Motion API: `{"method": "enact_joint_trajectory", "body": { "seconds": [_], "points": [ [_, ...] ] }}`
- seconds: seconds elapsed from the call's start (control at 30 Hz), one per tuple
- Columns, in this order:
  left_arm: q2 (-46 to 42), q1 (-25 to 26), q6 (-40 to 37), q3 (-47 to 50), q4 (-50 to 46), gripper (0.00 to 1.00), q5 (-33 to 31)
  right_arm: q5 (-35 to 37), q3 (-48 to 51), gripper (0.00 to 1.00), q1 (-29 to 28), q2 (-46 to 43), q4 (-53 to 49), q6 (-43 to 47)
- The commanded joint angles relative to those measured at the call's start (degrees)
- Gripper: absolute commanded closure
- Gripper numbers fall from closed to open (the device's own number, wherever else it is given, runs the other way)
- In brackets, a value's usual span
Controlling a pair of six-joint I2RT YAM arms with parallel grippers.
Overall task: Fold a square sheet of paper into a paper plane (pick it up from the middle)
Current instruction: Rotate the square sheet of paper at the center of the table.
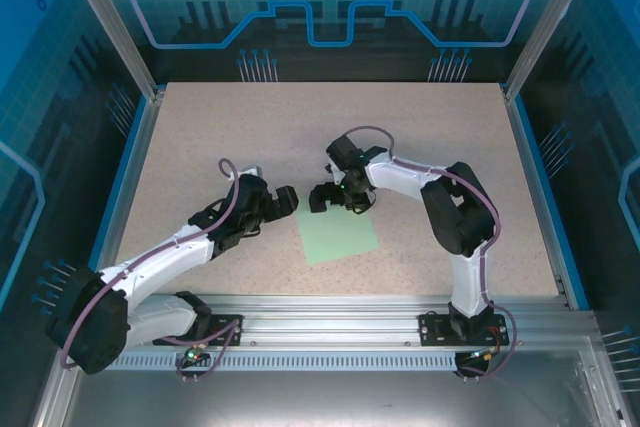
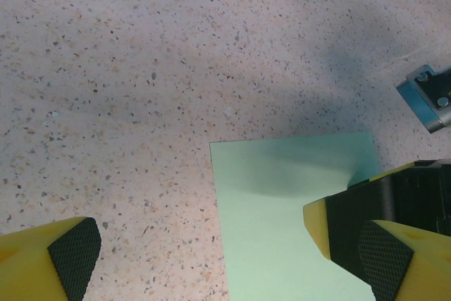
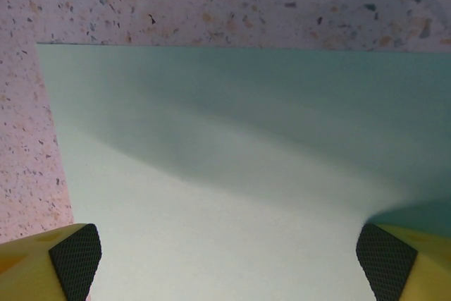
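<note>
Sheet: pale mint-green square paper sheet point(image 1: 338, 234), flat on speckled desk point(image 1: 200, 147), centre-front.
L jaws: fully open, empty, just left of sheet.
R jaws: fully open, empty, over sheet's far edge.

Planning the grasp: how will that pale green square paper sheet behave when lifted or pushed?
The pale mint-green square sheet of paper lies flat on the speckled table, so it likely slides when pushed and resists pickup. It looks thin: probably light, floppy, drooping from a grip, easily creased.
</note>
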State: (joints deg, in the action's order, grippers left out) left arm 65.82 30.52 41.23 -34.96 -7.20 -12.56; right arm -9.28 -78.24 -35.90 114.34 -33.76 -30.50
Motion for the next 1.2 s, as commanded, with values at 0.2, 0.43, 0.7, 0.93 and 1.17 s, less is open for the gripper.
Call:
{"method": "enact_joint_trajectory", "body": {
  "seconds": [0.2, 0.43, 0.7, 0.93, 1.17],
  "points": [
    [-0.96, -0.42, 0.25, 1.21, 1.25, 0.01, 2.52, 6.24, 8.00, 0.01, 3.39, -6.17, -3.23, -2.75],
    [-0.52, -0.45, -0.28, 0.92, 1.95, 0.01, 3.42, 16.34, 1.25, 0.01, -0.44, -9.53, -12.43, -1.01],
    [-2.57, -0.40, 2.45, 1.45, 1.63, 0.02, 0.82, 20.83, 0.66, 0.01, -2.86, -19.38, -12.41, -0.12],
    [-5.36, -0.40, 1.18, 1.28, 0.33, 0.01, -5.20, 15.31, 1.58, 0.01, 1.56, -18.05, -12.99, -1.68],
    [-4.48, -0.71, -0.32, -0.93, -5.48, 0.02, -2.59, 12.67, -0.29, 0.01, -0.72, -11.63, -13.54, -3.25]
  ]
}}
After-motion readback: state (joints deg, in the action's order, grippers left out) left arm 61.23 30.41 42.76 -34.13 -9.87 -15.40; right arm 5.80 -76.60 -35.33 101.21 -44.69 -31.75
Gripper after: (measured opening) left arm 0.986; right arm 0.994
